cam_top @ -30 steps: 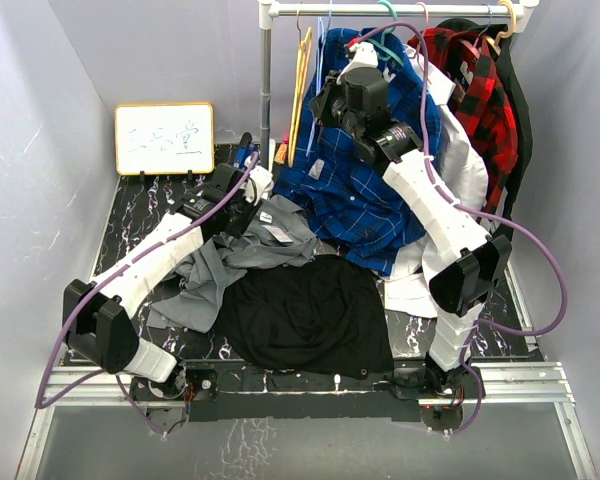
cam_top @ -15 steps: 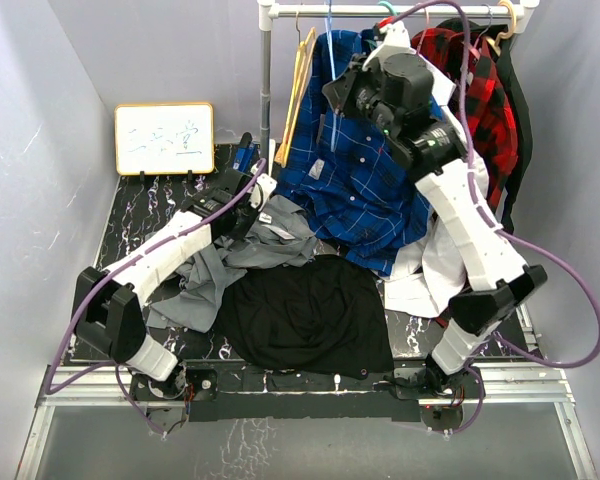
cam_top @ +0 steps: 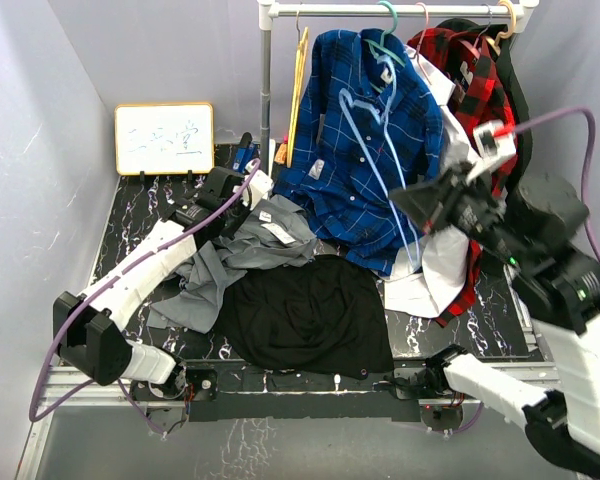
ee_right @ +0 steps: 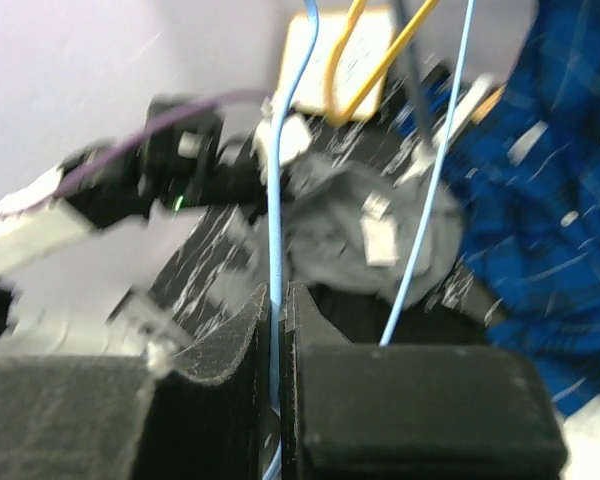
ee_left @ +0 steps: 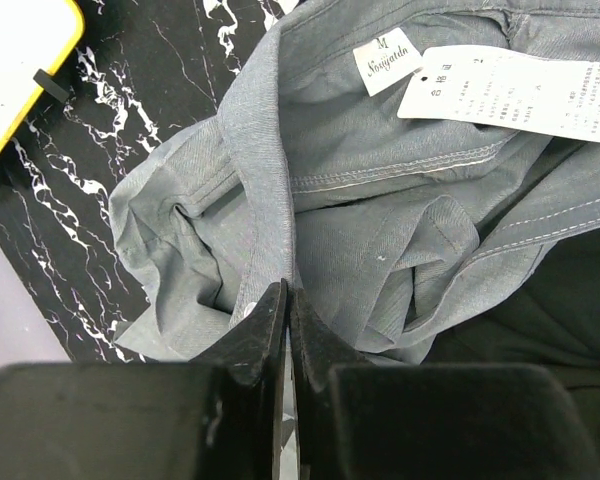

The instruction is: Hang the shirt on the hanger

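Shirt: the grey shirt lies crumpled on the marbled table, left of centre. Its near edge laps the black cloth, and the collar label faces up.
Left gripper: fingers pressed together on a fold of the shirt's front edge.
Right gripper: pinches the wire of the light-blue hanger, held aloft before the blue plaid shirt.
Doing it well: lift the fold to open the neck (gently, the cloth is thin). Then feed one hanger shoulder in low, clear of the paper tag.
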